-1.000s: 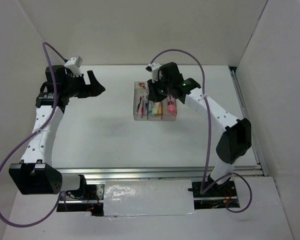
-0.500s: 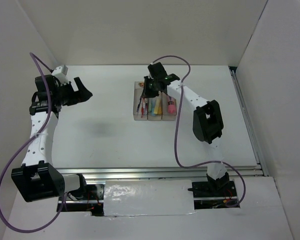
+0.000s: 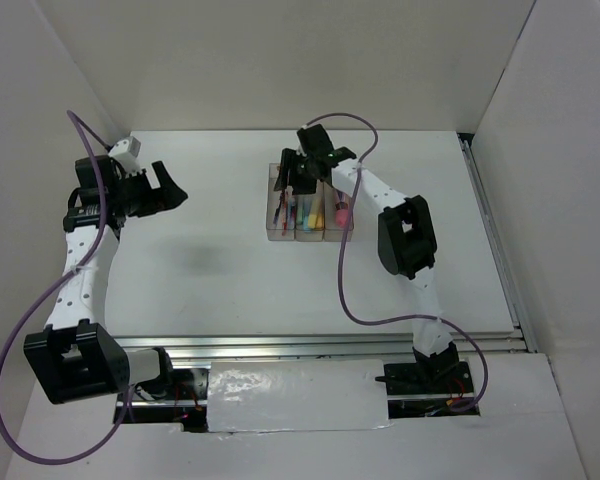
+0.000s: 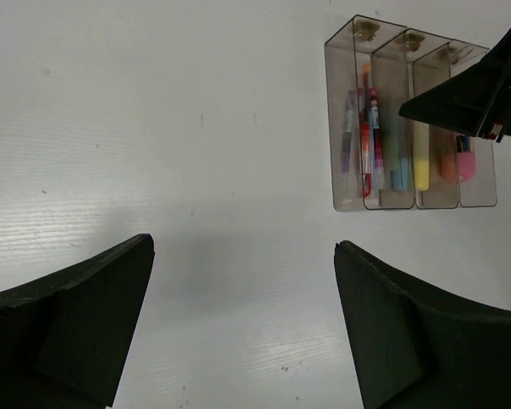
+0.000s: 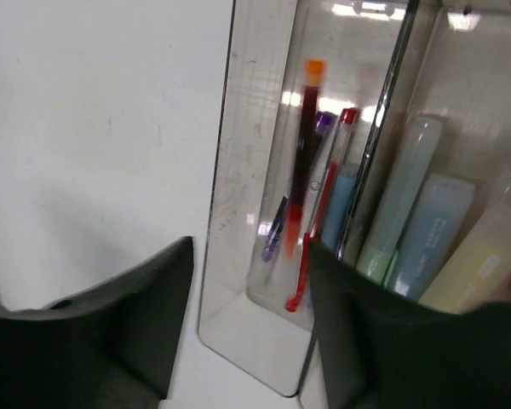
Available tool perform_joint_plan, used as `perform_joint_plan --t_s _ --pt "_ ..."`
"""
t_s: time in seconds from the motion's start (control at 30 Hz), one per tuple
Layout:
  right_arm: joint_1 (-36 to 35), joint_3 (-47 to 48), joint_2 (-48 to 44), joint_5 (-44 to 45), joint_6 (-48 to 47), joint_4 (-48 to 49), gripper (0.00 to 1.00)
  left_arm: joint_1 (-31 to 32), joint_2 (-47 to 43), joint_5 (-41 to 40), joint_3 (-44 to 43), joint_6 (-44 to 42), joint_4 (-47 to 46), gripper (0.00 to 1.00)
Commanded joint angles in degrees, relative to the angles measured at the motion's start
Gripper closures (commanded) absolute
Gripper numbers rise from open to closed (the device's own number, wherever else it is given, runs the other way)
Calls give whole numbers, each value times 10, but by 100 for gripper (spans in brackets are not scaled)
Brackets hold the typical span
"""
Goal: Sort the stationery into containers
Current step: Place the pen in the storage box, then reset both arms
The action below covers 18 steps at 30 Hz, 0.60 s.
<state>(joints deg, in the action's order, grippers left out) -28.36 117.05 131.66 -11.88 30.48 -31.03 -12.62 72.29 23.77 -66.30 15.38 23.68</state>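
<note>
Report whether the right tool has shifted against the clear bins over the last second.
Yes. The right tool has slid slightly left in the top view, from above the divide between the left and middle clear bins to over their leftmost compartment.

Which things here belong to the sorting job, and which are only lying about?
Job:
- three joined clear bins
- thin red pens in the left bin
- yellow marker
- pink marker
- right end effector, open above the bins

Not the job:
- purple cables
- metal rail
</note>
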Motion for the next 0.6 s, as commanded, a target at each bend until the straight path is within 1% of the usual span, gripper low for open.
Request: perform_joint_plan --t_s 0.0,0.07,0.13,0.2,0.23,0.27,0.3,0.33,0.37,0.4,0.43,0.47,0.5,0.53,0.57 --pt "-7 27 -11 9 0 22 33 1 -16 -20 -15 -15 5 1" --pt "-7 9 -44 18 -2 19 23 2 -25 -31 -14 -21 9 1" --pt "-5 -15 -71 32 -12 17 21 6 -26 -41 -23 -32 29 1" --pt "1 -37 -132 36 -24 13 20 8 -22 -36 -30 -46 44 1" --pt "6 -70 -158 47 -40 15 20 9 -22 -39 -33 -59 57 1" --pt "10 -88 -217 50 -54 16 20 11 -22 -38 -34 -65 63 1" --pt "14 -110 -248 53 -70 18 20 13 -22 -35 -32 -73 66 1" --pt "28 -160 -279 64 -84 19 20 15 -22 -35 -29 -89 72 1" --pt "34 -189 -313 69 -119 21 20 18 -23 -38 -26 -91 76 1" --pt "43 -256 -381 78 -137 25 20 20 -23 -45 -21 -93 83 1" --pt "63 -295 -416 95 -166 38 19 23 -30 -46 -17 -92 84 1" --pt "75 -329 -451 95 -179 43 19 26 -34 -51 -12 -91 81 1" --pt "91 -395 -514 93 -192 44 19 31 -41 -57 5 -89 75 1" --pt "124 -428 -544 79 -202 53 19 41 -53 -69 13 -90 63 1" --pt "139 -458 -572 70 -226 60 19 48 -58 -77 20 -91 58 1"
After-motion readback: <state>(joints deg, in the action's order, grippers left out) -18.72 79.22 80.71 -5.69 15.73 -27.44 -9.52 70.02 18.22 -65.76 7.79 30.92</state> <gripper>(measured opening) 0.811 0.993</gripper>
